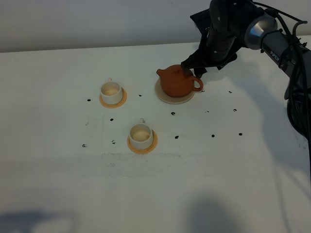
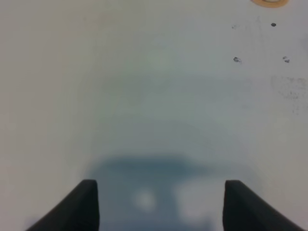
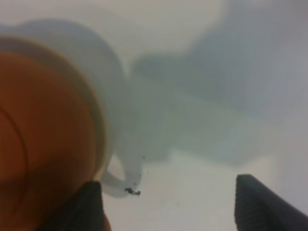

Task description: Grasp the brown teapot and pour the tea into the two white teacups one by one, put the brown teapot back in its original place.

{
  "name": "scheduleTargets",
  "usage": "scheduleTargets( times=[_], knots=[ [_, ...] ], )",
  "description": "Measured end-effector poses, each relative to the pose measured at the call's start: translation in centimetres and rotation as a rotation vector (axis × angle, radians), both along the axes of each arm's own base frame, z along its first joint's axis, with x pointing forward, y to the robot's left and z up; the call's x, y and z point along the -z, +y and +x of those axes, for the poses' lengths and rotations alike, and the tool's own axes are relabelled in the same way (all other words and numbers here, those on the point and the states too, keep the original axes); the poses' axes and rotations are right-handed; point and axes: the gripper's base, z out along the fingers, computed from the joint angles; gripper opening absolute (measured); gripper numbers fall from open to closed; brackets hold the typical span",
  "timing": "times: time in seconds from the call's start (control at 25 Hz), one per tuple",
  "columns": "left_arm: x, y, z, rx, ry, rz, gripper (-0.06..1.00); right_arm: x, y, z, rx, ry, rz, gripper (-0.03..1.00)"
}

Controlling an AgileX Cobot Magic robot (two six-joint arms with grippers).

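The brown teapot (image 1: 177,81) stands on its cream saucer (image 1: 171,100) at the back middle of the table, spout to the left and loop handle to the right. The two white teacups (image 1: 111,91) (image 1: 141,134) sit on orange-tan coasters to its left and front left; their insides look pale. My right gripper (image 1: 194,72) is open just behind the teapot's handle side, not holding it. In the right wrist view the blurred teapot (image 3: 43,134) lies beside one finger of the right gripper (image 3: 175,207). My left gripper (image 2: 161,204) is open and empty over bare table.
Small black dots (image 1: 173,113) are scattered over the white table (image 1: 218,184). The right arm (image 1: 272,34) reaches in from the back right. A coaster's edge (image 2: 269,2) shows at the far rim of the left wrist view. The left arm is out of the exterior view.
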Motion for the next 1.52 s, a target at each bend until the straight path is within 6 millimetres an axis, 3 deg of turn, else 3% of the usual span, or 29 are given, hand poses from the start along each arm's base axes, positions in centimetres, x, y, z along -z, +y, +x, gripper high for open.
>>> scheduleTargets(
  times=[1.52],
  knots=[
    [0.0,0.0,0.0,-0.001,0.000,-0.001,0.55,0.7,-0.3,-1.5,0.031,0.092,0.027,0.58]
  ],
)
